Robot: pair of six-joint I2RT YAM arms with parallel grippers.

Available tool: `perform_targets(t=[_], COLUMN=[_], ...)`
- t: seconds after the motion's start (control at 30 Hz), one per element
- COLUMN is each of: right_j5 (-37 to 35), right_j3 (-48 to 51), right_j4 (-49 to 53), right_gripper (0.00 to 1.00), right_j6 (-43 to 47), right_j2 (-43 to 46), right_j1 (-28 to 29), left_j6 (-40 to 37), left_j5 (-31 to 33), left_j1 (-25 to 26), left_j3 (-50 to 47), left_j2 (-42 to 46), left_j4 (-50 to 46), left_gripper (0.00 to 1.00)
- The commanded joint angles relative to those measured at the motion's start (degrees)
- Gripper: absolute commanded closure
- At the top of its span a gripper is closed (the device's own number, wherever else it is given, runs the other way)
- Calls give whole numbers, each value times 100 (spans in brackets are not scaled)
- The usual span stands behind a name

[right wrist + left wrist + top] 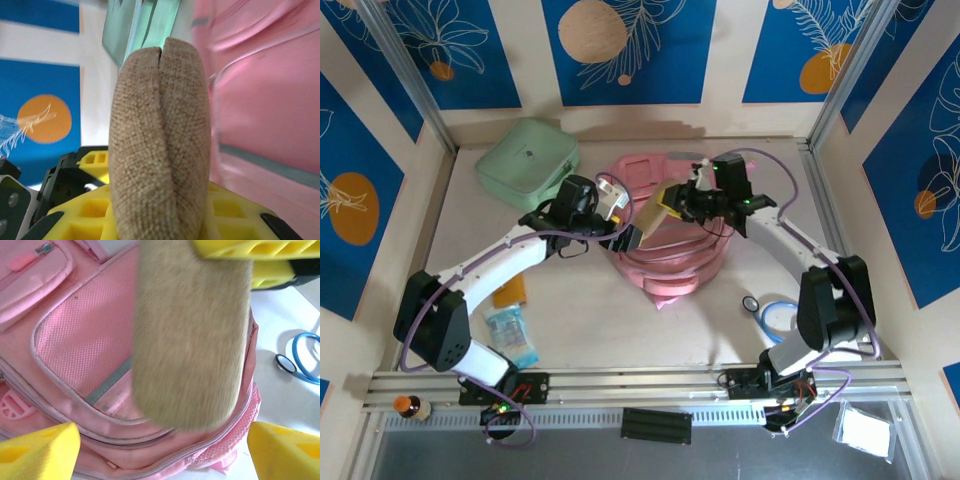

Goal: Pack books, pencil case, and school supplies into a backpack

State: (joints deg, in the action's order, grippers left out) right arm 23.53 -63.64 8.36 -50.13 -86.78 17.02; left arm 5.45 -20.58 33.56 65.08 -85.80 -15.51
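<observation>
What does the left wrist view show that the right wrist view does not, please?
Left wrist: the left gripper, jaws wide apart, plus a blue ring and a small black ring on the table. Right wrist: the mint-green case and a blue wall panel with an orange disc. Both: the pencil case, clamped by the right gripper, and the pink backpack.

Overhead rear view; both wrist cameras close on the pencil case (190,340).
</observation>
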Motion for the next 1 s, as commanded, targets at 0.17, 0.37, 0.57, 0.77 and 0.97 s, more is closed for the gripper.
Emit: perform_targets(t=[0.17,0.37,0.57,0.77,0.97], right_j5=[-1684,-2333,-2268,-2204,-2125], right_j3=[637,923,1085,1204,1205], right_j4=[558,985,1138,1159,1195], right_gripper=[79,78,78,78,78], right_j6=[604,507,409,320,283], right_j2=[1534,2297,2639,2781,2772], right_j1=[-819,-1381,-1690,-1774,-1807], left_j6=[-1155,-2170,-2889,-3603,-3648], left_j5=[244,570,1001,979,673], left_j1=[448,811,973,1108,1113], left_j3=[745,1588,2502,3135,3488], left_j2=[-703,-1653,-2502,-3080,-3298], left_j4=[-494,-1057,-1632,-2278,-2625], left_gripper=[16,28,41,40,34])
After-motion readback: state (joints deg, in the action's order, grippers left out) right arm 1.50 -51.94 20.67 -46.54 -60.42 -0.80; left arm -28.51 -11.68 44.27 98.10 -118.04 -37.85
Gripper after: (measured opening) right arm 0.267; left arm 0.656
